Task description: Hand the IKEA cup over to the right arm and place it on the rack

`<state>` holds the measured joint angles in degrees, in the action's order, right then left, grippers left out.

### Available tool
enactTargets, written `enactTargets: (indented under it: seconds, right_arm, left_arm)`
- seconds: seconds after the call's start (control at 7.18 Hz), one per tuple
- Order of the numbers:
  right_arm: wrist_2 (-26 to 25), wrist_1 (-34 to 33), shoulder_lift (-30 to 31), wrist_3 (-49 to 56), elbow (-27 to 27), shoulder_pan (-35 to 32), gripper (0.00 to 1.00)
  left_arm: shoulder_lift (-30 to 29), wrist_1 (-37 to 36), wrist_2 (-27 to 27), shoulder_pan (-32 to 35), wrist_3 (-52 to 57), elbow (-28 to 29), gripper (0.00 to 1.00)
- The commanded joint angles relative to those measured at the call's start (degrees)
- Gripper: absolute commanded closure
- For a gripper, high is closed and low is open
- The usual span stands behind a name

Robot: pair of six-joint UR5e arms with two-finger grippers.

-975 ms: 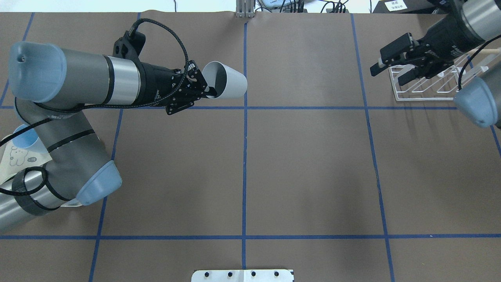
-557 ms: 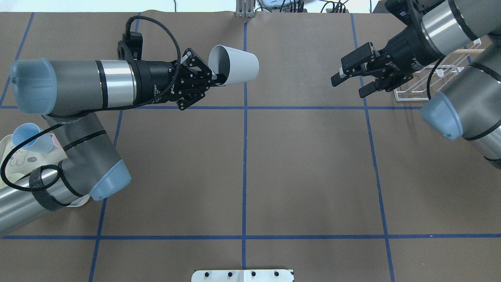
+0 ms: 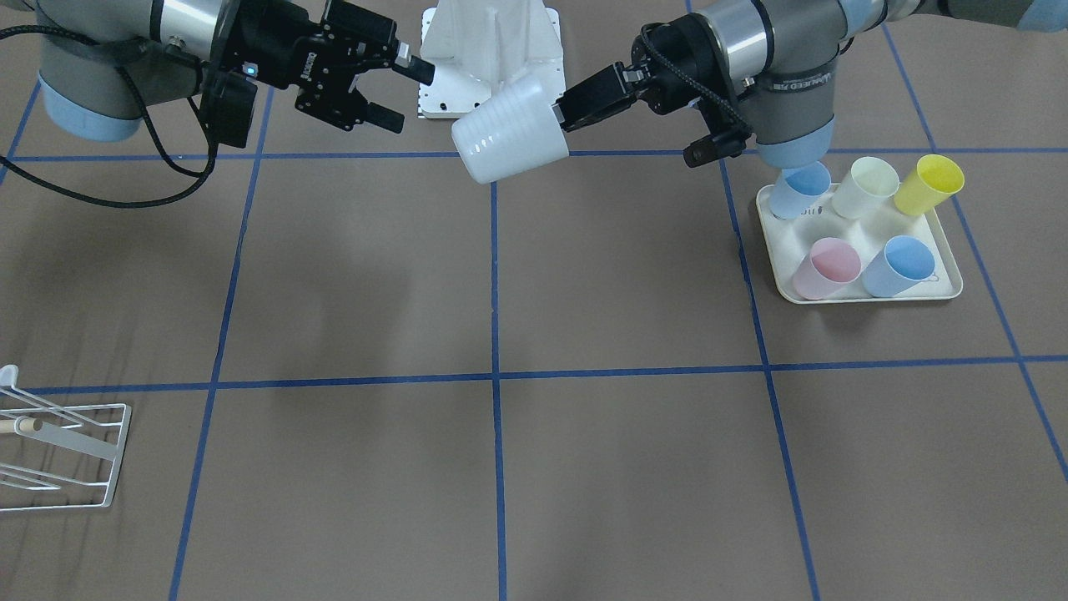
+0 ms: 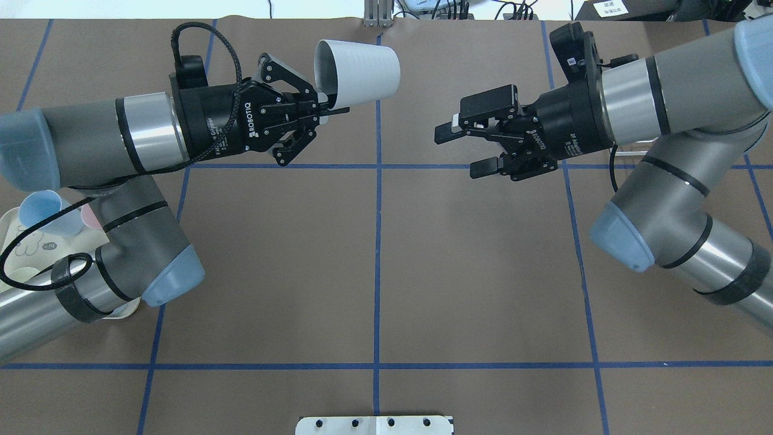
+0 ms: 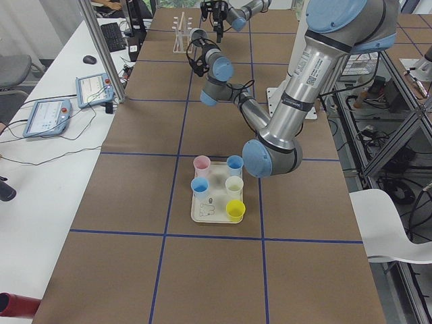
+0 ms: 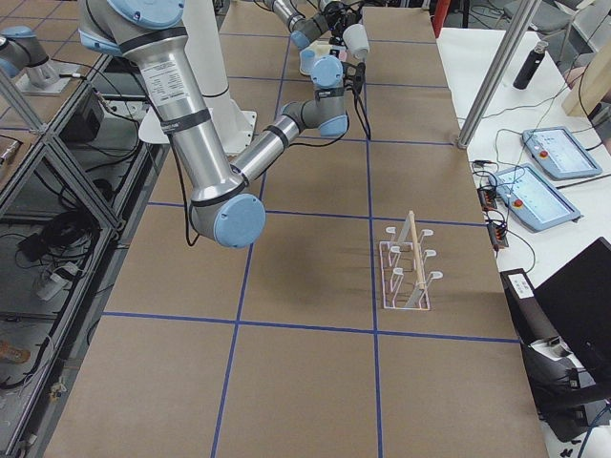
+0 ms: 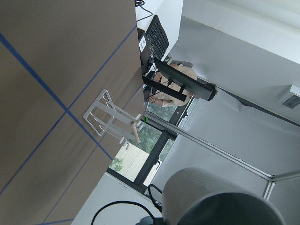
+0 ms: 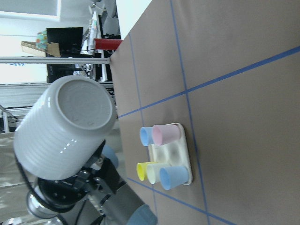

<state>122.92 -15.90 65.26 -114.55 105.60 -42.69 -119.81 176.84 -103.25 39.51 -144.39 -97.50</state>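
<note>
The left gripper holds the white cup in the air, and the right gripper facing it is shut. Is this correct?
Not quite: the right gripper is open, its fingers spread apart, as the overhead exterior view shows. The left gripper does hold the white cup in the air.

Both arms are thick grey tubes, left arm (image 4: pixel 78 142) and right arm (image 4: pixel 694 78), each ringed with a brushed silver band and capped in pale blue at the joints. Black two-finger grippers finish them off, the left gripper (image 4: pixel 331 104) stamped ROBOTIQ in white, the right gripper (image 4: pixel 459 151) lettered too, and a black braided cable (image 4: pixel 193 25) loops off the left wrist.
</note>
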Motion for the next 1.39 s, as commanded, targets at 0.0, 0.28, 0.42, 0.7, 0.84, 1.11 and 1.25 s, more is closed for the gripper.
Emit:
enactTargets:
  seconds: [0.0, 0.28, 0.42, 0.7, 0.84, 1.11, 1.25]
  right_arm:
    - [-6.4, 6.1, -1.9, -6.2, 0.0, 2.3, 0.02]
    - [-9.8, 8.7, -2.4, -8.0, 0.0, 3.1, 0.02]
    - [-11.5, 10.5, -2.6, -8.9, 0.0, 3.7, 0.02]
    - [-14.3, 12.2, -2.8, -11.4, 0.0, 4.1, 0.02]
    - [-14.4, 12.4, -2.8, -11.4, 0.0, 4.2, 0.02]
    - [-15.2, 12.3, -2.8, -11.4, 0.0, 4.4, 0.02]
    - [-16.4, 12.4, -2.8, -11.4, 0.0, 5.1, 0.02]
  left_arm:
    - [-0.1, 3.0, -0.5, -0.3, -1.2, -0.5, 1.00]
    - [0.1, 7.1, -0.5, -3.0, -1.2, -0.3, 1.00]
    - [0.2, 9.5, -0.4, -4.5, -1.2, -0.3, 1.00]
    - [0.3, 13.4, -0.4, -4.9, -4.6, -0.4, 1.00]
    - [0.4, 14.0, -0.4, -4.9, -4.8, -0.4, 1.00]
    - [0.3, 14.1, -0.4, -5.0, -4.8, -0.5, 1.00]
    - [0.3, 14.1, -0.4, -5.2, -4.8, -0.5, 1.00]
